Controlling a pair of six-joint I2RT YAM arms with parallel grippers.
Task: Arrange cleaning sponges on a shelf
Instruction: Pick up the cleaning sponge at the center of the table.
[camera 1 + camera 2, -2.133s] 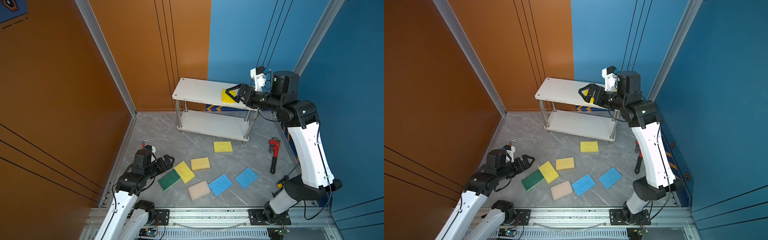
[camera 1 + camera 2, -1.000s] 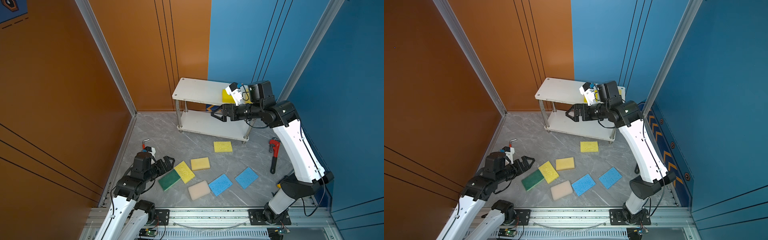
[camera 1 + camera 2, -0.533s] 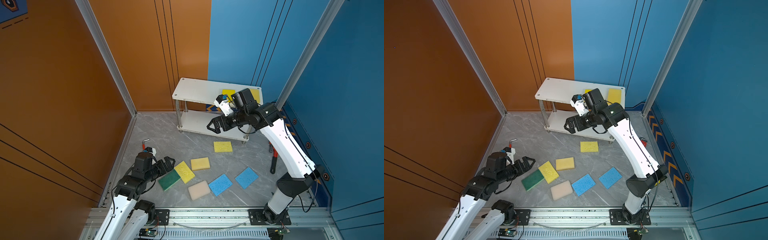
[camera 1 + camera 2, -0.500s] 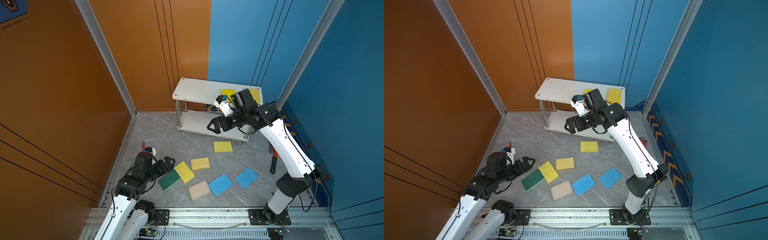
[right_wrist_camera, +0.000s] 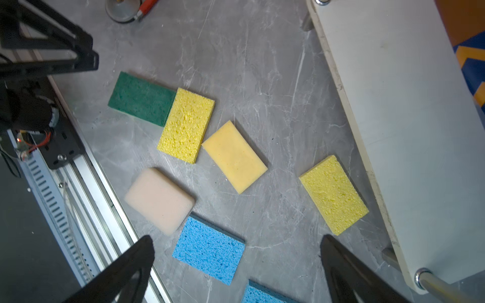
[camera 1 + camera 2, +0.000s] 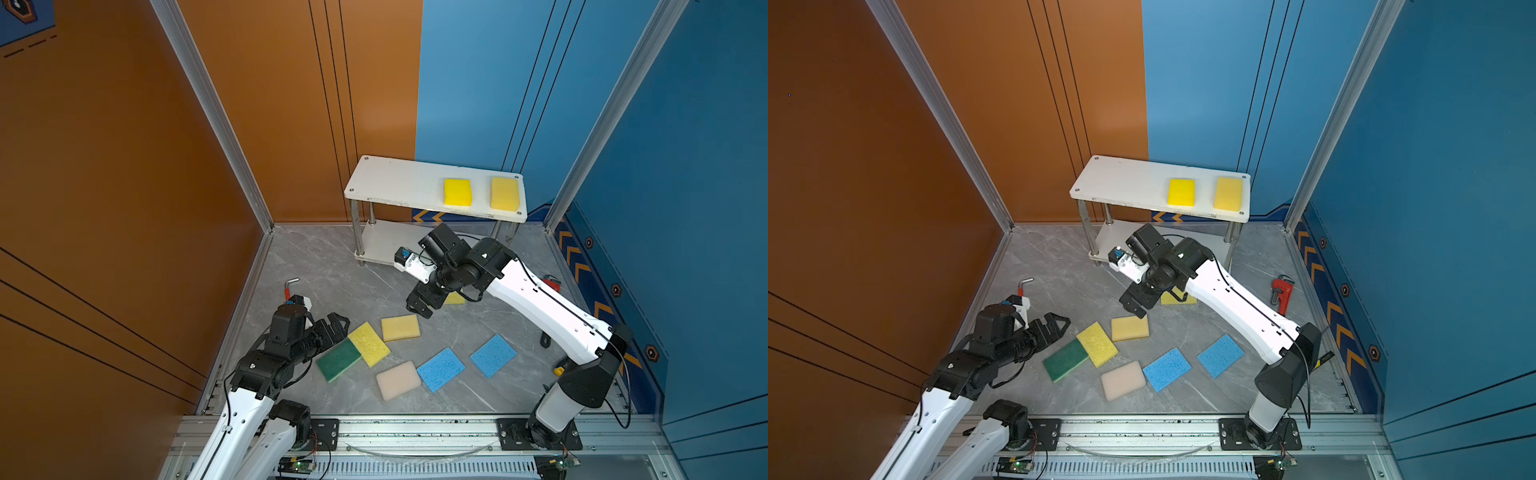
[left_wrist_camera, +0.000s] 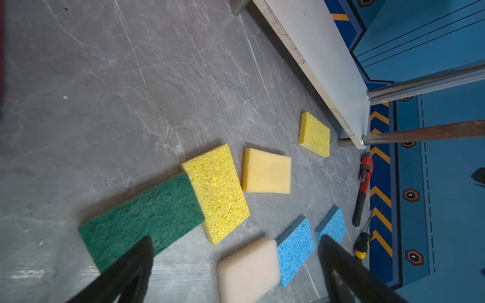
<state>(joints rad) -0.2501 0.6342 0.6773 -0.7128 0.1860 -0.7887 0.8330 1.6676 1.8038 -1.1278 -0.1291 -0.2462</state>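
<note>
With the right gripper (image 6: 420,306) and left gripper (image 6: 336,325) both wide open and empty, two sponges (image 6: 457,192) sit at the shelf's (image 6: 390,183) right end, while the thick yellow sponge (image 6: 400,327) in the middle of the floor (image 6: 324,270), likely light and squashy, wants a pinch across its long edges.

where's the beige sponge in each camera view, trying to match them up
In a top view: the beige sponge lies just left of the nearer blue sponge.
In a top view: beige sponge just left of that blue sponge.
Left wrist: beige sponge close to the camera, beside the blue sponge.
Right wrist: beige sponge beside the blue sponge.
Shared landmark: that blue sponge.
</note>
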